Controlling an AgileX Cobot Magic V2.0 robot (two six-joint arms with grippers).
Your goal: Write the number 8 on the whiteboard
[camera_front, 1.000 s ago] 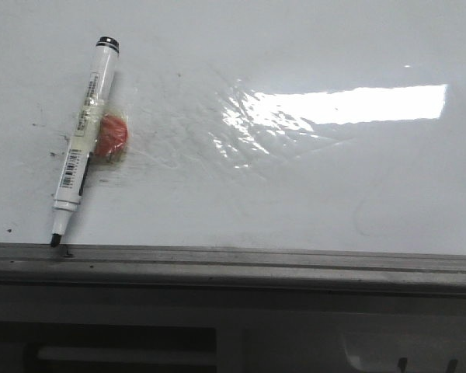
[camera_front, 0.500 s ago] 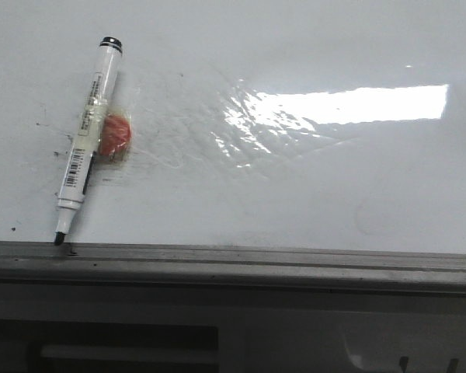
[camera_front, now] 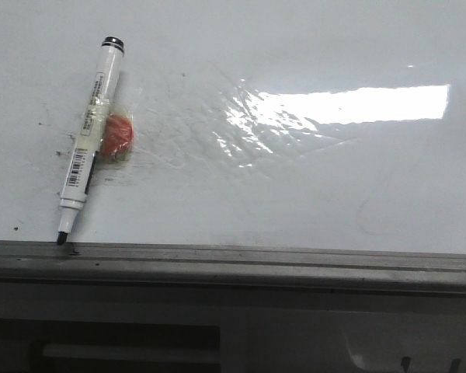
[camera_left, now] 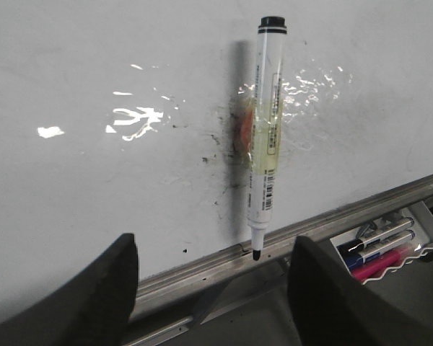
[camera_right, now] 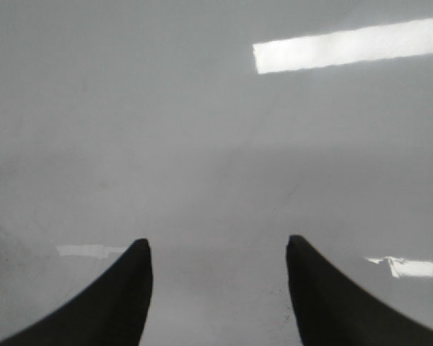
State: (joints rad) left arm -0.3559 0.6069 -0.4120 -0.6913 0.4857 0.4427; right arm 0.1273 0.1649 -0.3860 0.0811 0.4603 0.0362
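- Left gripper (camera_left: 213, 288): two dark fingers (camera_left: 105, 295) spread wide with nothing between them; it hangs off the whiteboard (camera_left: 94, 180), facing its grey edge rail (camera_left: 325, 223)
- Right gripper (camera_right: 216, 288): fingers likewise wide apart and empty; only bare glossy board (camera_right: 202, 144) with a bright light reflection shows past them
- Marker (camera_front: 89, 136): white barrel with a barcode label, uncapped, lying against the board near its left side; black tip (camera_front: 60, 238) touching the edge rail (camera_front: 295, 260), black end pointing away from the rail; held by clear tape over an orange-red lump (camera_front: 118, 134) just beside the barrel
- Whiteboard surface (camera_front: 295, 194): grey smears and small black specks around the marker; crinkled glare near the middle
- Number 8: no drawn figure can be made out on the board in any view; only a very faint curved trace (camera_front: 365, 217) towards the right side
- Tray (camera_left: 426, 231) beyond the rail in the left wrist view: holds several pens (camera_left: 379, 245), one pink
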